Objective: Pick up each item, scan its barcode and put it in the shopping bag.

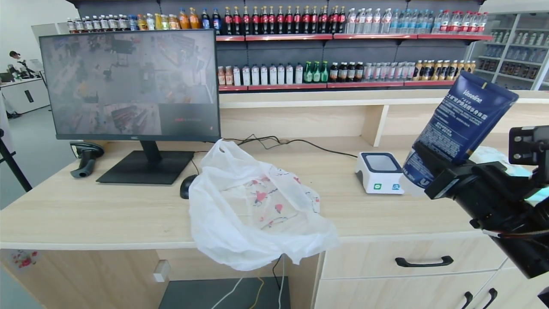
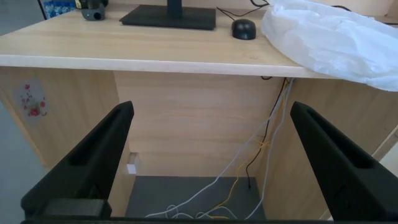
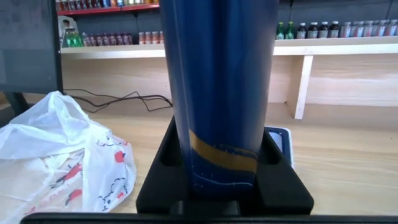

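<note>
My right gripper (image 1: pixel 429 169) is shut on a dark blue lotion tube (image 1: pixel 461 124), held tilted in the air just right of the white barcode scanner (image 1: pixel 378 172). The right wrist view has the blue tube (image 3: pixel 221 87) standing between the black fingers (image 3: pixel 158 165), with the scanner (image 3: pixel 280 138) partly hidden behind it. A white plastic shopping bag (image 1: pixel 253 206) with red print lies slumped on the counter's front edge, its lower part hanging over. The bag (image 3: pixel 59 155) is off to one side of the tube. My left gripper (image 2: pixel 205 162) hangs open at about counter height in front of the edge, facing the open space under the desk.
A monitor (image 1: pixel 128 86) on a black stand, a handheld scanner (image 1: pixel 85 159) and a black mouse (image 1: pixel 187 186) sit on the wooden counter (image 1: pixel 85 214) left of the bag. Cables (image 2: pixel 261 155) dangle under the desk. Drawers (image 1: pixel 422 261) are below the right side. Bottle shelves line the back wall.
</note>
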Controlling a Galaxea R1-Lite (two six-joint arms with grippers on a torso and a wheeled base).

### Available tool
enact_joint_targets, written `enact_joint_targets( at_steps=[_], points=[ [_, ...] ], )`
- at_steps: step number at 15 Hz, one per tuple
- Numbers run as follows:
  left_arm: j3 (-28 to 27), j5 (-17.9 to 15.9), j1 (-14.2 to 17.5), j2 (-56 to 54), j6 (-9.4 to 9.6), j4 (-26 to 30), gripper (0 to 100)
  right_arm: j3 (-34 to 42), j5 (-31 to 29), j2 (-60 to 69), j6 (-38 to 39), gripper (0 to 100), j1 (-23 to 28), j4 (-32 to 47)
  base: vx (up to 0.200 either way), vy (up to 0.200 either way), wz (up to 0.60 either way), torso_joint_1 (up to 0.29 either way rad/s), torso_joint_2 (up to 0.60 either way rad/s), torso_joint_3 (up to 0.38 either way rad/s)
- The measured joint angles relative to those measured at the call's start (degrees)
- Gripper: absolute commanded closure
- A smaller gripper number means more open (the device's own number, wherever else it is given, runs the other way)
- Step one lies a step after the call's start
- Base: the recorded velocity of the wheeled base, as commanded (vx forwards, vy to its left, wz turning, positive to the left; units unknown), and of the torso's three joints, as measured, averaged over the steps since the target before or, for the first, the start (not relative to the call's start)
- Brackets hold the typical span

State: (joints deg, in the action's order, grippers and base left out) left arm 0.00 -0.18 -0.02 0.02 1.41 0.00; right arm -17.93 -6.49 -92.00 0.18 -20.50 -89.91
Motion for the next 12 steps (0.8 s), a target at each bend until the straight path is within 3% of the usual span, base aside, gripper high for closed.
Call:
enact_joint_targets(
  at_steps=[3,11,12],
  points=[
    [0.0,0.0,-0.1,0.0,0.02,0.0,0,0.2,0.1,0.0,-0.1,100,-0.2,-0.1,0.000,0.000,0.00,0.000,0.00,0.000],
    [0.0,0.0,-0.1,0.0,0.15,-0.1,0,0.3,0.0,0.1,-0.1,100,-0.1,-0.1,0.000,0.000,0.60,0.002,0.00,0.002],
    [0.0,0.0,0.0,0.0,0.17,0.0,0,0.5,0.0,0.1,-0.1,100,0.0,0.0,0.000,0.000,0.00,0.000,0.00,0.000]
  ],
)
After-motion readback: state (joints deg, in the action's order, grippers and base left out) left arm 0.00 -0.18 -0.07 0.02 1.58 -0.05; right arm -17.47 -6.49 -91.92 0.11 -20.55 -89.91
